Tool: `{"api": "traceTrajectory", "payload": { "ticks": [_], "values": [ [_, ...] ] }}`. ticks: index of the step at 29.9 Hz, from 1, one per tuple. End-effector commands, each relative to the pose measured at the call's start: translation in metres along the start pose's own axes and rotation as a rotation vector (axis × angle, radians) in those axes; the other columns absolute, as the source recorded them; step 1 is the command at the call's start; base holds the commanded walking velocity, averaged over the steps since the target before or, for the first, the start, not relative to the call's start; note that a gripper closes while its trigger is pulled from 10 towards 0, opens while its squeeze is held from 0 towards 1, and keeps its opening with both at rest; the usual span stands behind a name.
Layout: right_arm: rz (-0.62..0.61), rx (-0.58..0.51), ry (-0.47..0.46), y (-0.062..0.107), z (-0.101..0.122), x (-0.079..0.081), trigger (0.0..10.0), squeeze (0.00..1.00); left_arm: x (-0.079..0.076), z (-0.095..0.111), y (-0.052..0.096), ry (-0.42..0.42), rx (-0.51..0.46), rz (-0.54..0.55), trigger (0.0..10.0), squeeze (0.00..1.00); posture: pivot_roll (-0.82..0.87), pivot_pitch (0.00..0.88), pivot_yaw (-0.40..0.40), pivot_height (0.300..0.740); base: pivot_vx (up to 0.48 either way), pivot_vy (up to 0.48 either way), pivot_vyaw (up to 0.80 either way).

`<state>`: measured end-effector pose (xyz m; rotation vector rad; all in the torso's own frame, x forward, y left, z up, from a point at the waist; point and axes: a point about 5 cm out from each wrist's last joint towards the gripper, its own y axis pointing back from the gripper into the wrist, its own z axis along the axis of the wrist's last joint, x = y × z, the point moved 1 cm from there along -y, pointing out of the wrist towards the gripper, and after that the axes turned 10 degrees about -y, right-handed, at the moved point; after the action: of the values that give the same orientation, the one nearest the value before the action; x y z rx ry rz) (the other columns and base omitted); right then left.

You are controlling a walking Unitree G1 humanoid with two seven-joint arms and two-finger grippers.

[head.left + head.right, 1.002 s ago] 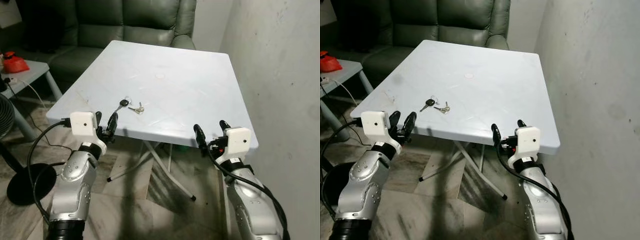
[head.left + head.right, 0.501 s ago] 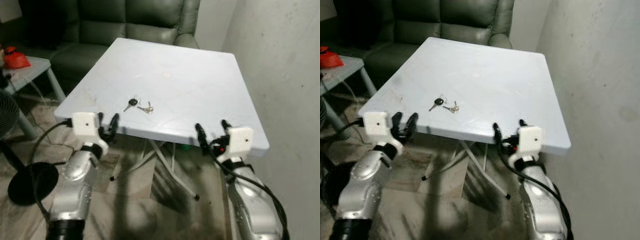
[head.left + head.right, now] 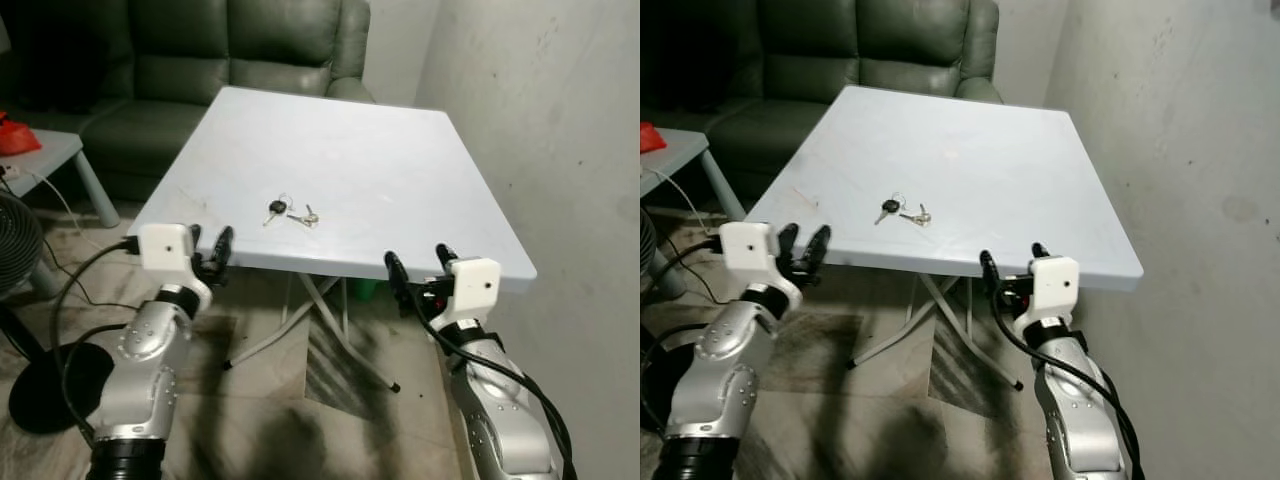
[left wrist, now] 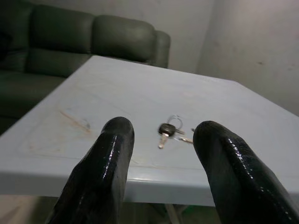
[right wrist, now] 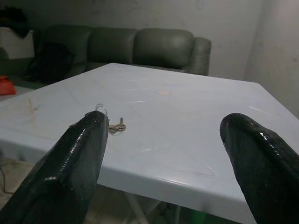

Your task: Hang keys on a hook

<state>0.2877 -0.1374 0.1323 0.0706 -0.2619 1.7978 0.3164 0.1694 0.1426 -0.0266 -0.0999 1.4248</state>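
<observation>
A small bunch of keys (image 3: pixel 290 211) with a black-headed key and a ring lies on the white table (image 3: pixel 340 140), toward its near left part. The left wrist view has the keys (image 4: pixel 170 131) ahead between the open fingers. My left gripper (image 3: pixel 208 252) is open just in front of the table's near left edge. My right gripper (image 3: pixel 415 272) is open in front of the near right edge, and its wrist view catches the keys (image 5: pixel 113 127) beside one finger (image 5: pixel 70 158). No hook can be made out.
A dark green sofa (image 3: pixel 190 60) stands behind the table. A bare wall (image 3: pixel 560 150) runs along the right. A small side table (image 3: pixel 40 160) with a red object (image 3: pixel 12 133) and a floor fan (image 3: pixel 15 250) are at the left. Folding table legs (image 3: pixel 300 320) cross underneath.
The camera has shifted, so the table sits a little differently in the picture. Both grippers stay open near the front edge, and the keys lie where they were.
</observation>
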Motion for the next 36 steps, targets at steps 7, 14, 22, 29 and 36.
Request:
{"api": "traceTrajectory", "payload": {
  "ticks": [7, 14, 22, 29, 36],
  "values": [
    [-0.022, 0.007, 0.008, 0.0029, 0.0012, -0.0086, 10.0, 0.00, -0.0118, 0.0026, -0.0040, 0.002, -0.006, -0.037, 10.0, 0.00, -0.08, 0.000, -0.064, 0.740, 0.000, 0.480, 0.00],
    [-0.014, 0.010, 0.009, 0.0028, 0.0005, -0.0072, 10.0, 0.00, -0.0120, 0.0029, -0.0046, -0.001, -0.008, -0.041, 10.0, 0.00, -0.08, 0.000, -0.063, 0.740, 0.000, 0.480, 0.00],
    [-0.008, 0.016, 0.012, 0.0036, -0.0010, -0.0058, 10.0, 0.00, -0.0127, 0.0030, -0.0052, -0.005, -0.007, -0.050, 10.0, 0.00, -0.08, 0.000, -0.062, 0.740, 0.000, 0.480, 0.00],
    [-0.005, 0.019, 0.012, 0.0036, -0.0010, -0.0053, 10.0, 0.00, -0.0128, 0.0032, -0.0056, -0.008, -0.007, -0.051, 10.0, 0.00, -0.08, 0.000, -0.060, 0.740, 0.000, 0.480, 0.00],
    [-0.002, 0.024, 0.013, 0.0038, -0.0020, -0.0051, 10.0, 0.00, -0.0125, 0.0018, -0.0051, -0.013, 0.000, -0.044, 10.0, 0.00, -0.08, 0.000, -0.062, 0.740, 0.000, 0.379, 0.00]
  ]
}}
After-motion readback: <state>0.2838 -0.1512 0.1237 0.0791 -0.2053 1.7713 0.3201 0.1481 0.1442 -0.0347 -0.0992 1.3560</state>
